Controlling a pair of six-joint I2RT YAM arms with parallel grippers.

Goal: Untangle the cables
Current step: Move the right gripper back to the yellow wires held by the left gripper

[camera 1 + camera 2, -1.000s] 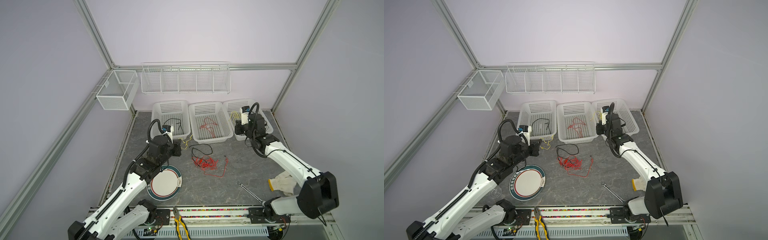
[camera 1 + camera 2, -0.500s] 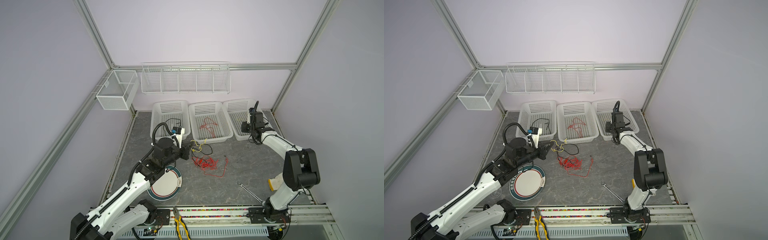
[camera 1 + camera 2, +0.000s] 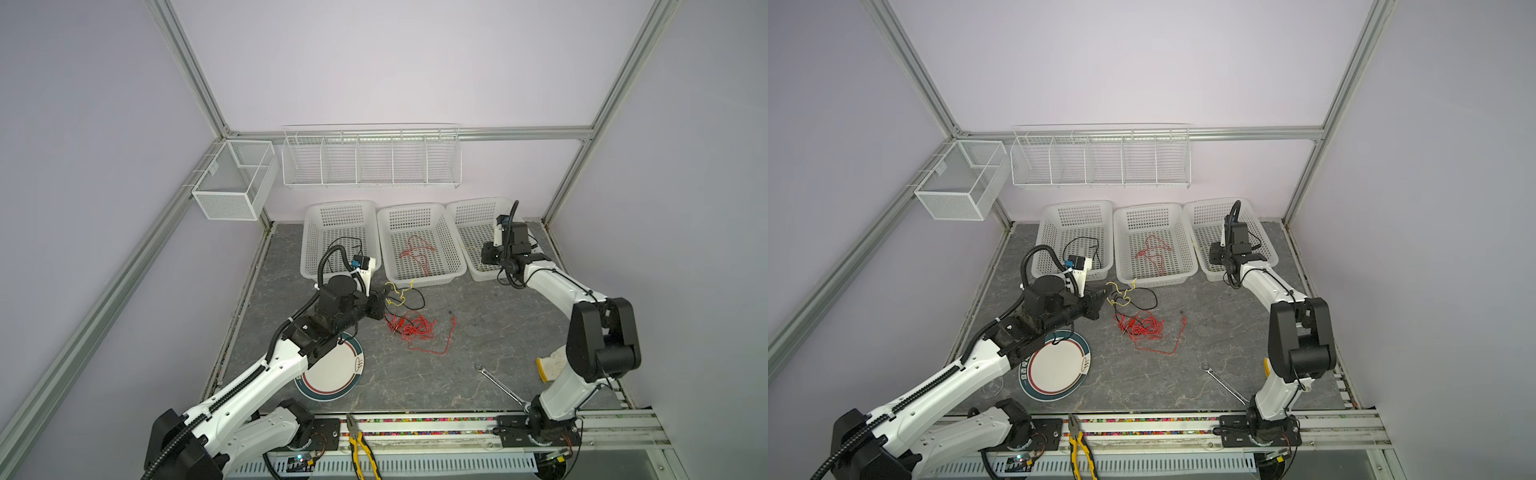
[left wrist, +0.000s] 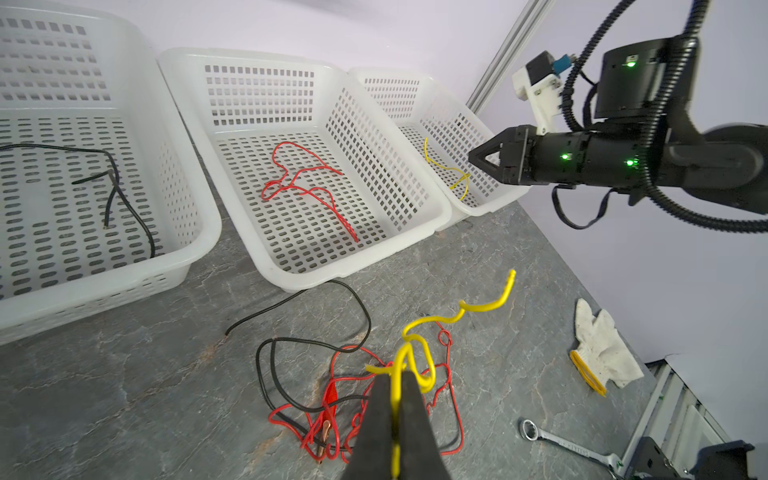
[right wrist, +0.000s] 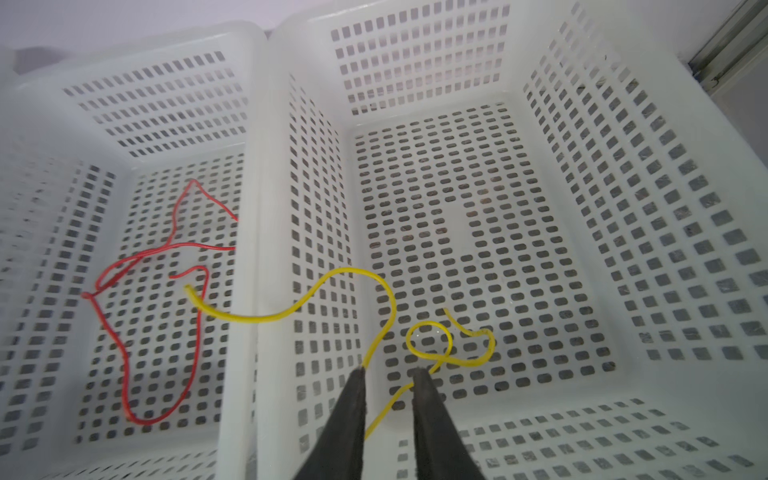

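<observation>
The left gripper [image 4: 397, 376] has its dark fingers [image 4: 415, 415] pressed together on a kinked yellow cable [image 4: 402, 358]. The cable rises from the tips and curls away beyond them; between the fingers it shows only as a thin yellow line. Just beyond and beneath those tips a tangle of thin red wires [image 3: 413, 329], threaded with a black cable [image 4: 258, 365], lies on the grey stone-look tabletop [image 4: 124, 374]. The fingers cover its near part, but the kinked yellow cable is held clear above the tangle.

The right gripper [image 5: 388, 372] points into a white perforated plastic basket [image 5: 623, 208], fingers a narrow gap apart, clamping nothing. A thin yellow wire [image 5: 266, 319] loops just beyond them, one strand passing through the gap and another meeting a fingertip; the fingers hide whether these join. In both top views the fingertips are too small and dark to read.
</observation>
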